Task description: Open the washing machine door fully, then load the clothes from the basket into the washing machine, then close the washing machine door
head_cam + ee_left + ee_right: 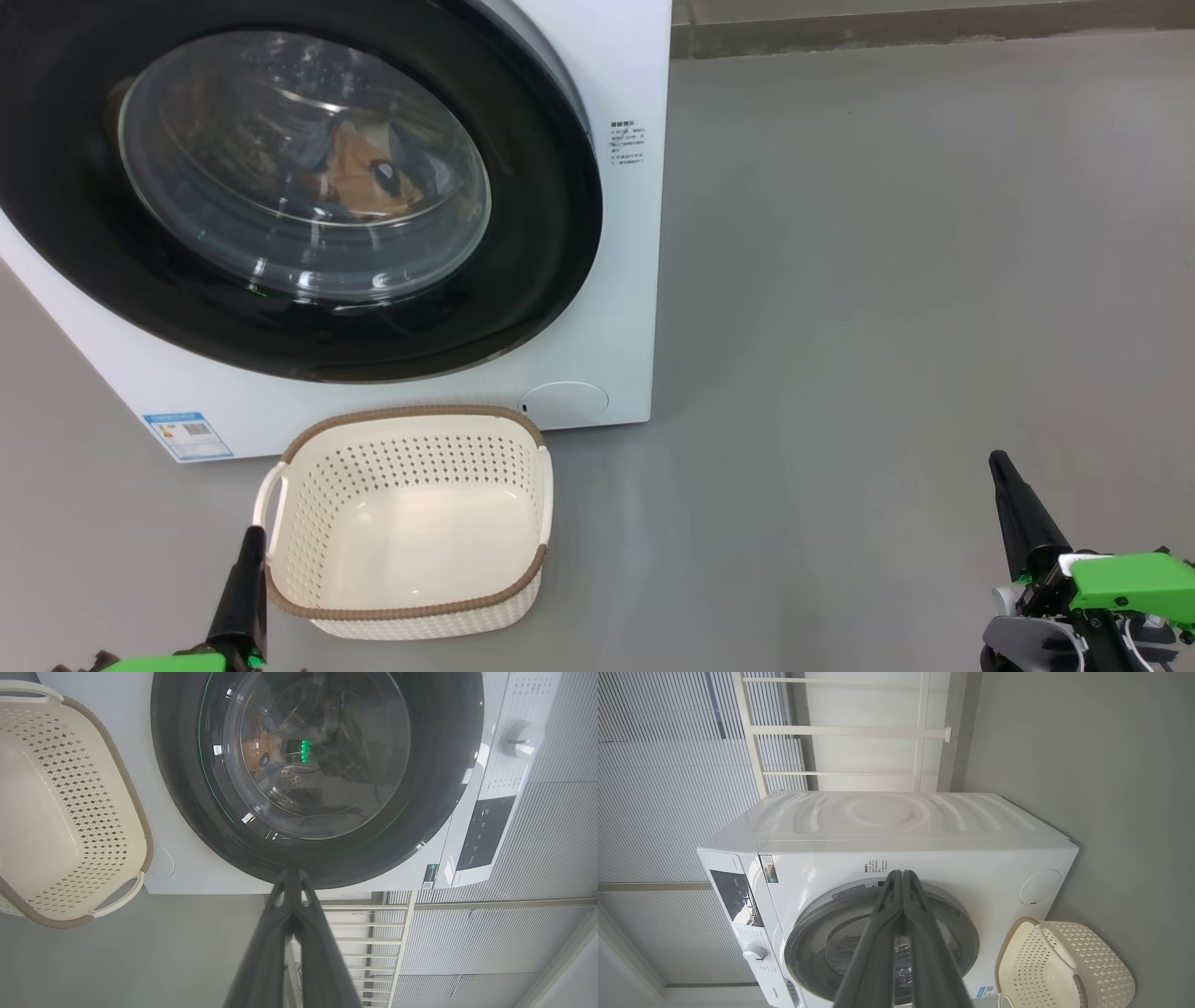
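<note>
Now the door (523, 233) sits shut on the machine (625, 75), clothes (359, 173) behind its glass. Grey floor (887, 280) spreads wide to its right; the basket (411, 611) stands just before its front bottom edge. Left wrist view adds the dial (518, 739), right wrist view the top (887, 812). Left gripper (250, 537) and right gripper (999, 459) hang low, fingers pointing forward, clenched empty.

Both arms low; left fingers (245, 588), right fingers (1024, 513) pressed together.

The grey floor (887, 280) is carrying the washing machine (635, 280); the basket (420, 467) is standing upright on it just before the machine's front.
</note>
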Tool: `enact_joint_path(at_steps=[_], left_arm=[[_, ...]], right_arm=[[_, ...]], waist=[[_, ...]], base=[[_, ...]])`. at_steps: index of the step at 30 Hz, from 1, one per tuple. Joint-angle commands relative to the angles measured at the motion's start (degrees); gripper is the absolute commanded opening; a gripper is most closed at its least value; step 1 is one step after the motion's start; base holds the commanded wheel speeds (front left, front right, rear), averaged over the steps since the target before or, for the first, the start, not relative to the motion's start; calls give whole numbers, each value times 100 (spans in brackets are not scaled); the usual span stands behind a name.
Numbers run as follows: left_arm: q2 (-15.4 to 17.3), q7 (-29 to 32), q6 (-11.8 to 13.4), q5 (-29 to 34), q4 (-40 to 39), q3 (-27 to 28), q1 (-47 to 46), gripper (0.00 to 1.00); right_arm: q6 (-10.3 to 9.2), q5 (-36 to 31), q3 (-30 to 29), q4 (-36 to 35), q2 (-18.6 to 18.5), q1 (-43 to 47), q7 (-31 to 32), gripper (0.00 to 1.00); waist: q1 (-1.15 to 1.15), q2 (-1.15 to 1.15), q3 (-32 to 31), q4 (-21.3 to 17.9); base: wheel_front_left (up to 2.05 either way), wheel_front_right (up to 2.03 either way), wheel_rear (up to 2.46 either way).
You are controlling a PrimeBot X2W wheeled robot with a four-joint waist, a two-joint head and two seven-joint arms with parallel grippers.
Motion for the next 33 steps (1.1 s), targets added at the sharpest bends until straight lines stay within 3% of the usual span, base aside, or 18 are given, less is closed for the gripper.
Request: enact_joint_path(at_steps=[1,33], left_arm=[[51,40,-38,-47,-179,192,-245,0],[51,40,-38,-47,-179,192,-245,0]], right_arm=[[19,31,124,-140,-89,-254,42,0],[19,32,124,-140,-89,-254,42,0]], waist=[[0,0,0,0],[0,0,0,0]], base=[[0,0,0],[0,0,0]])
